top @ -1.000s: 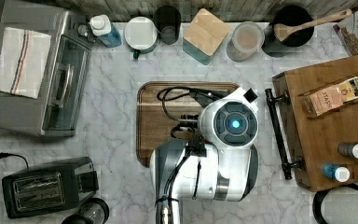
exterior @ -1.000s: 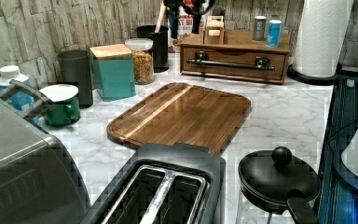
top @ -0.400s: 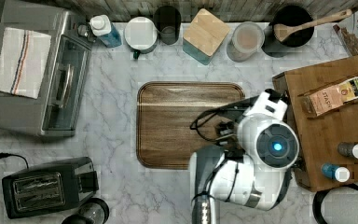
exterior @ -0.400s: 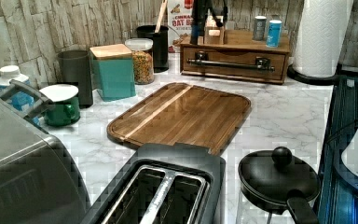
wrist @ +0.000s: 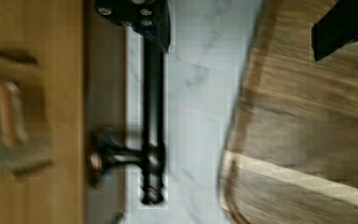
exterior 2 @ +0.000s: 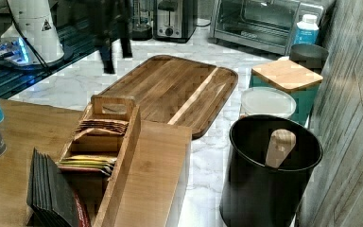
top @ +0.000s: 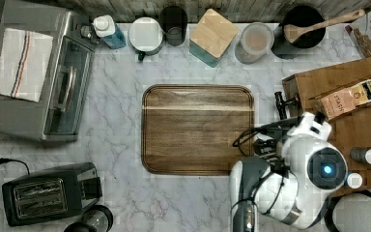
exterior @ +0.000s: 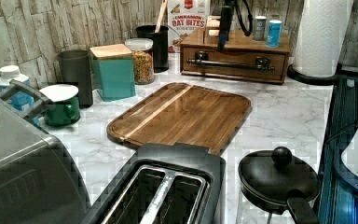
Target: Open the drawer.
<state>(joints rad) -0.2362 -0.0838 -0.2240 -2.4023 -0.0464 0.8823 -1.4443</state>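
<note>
Gripper (exterior: 225, 35) hangs above the drawer (exterior: 235, 63) front, fingers pointing down and spread wide: in the wrist view one dark finger (wrist: 142, 16) sits right over the black handle (wrist: 153, 116) and the other (wrist: 342, 25) is far off over the tray (wrist: 307, 126), nothing between them, nothing touched as far as I can see. Wide open and empty, then

Why here? That long bar runs across the drawer's face on two short posts, standing off the wood, so there's a gap behind it for a finger to drop into. My read is the arm is lining up so the bar ends up between the fingers, then a pull outward toward the tray

Drawer itself sits shut in the brown box at the top view's right, against the counter edge, with the tea box (top: 349, 99) and small cans (exterior: 274, 32) on top. Marble (top: 121, 145) in front of it is bare up to the tray, so there's room to slide out

Not yet on the handle
</note>
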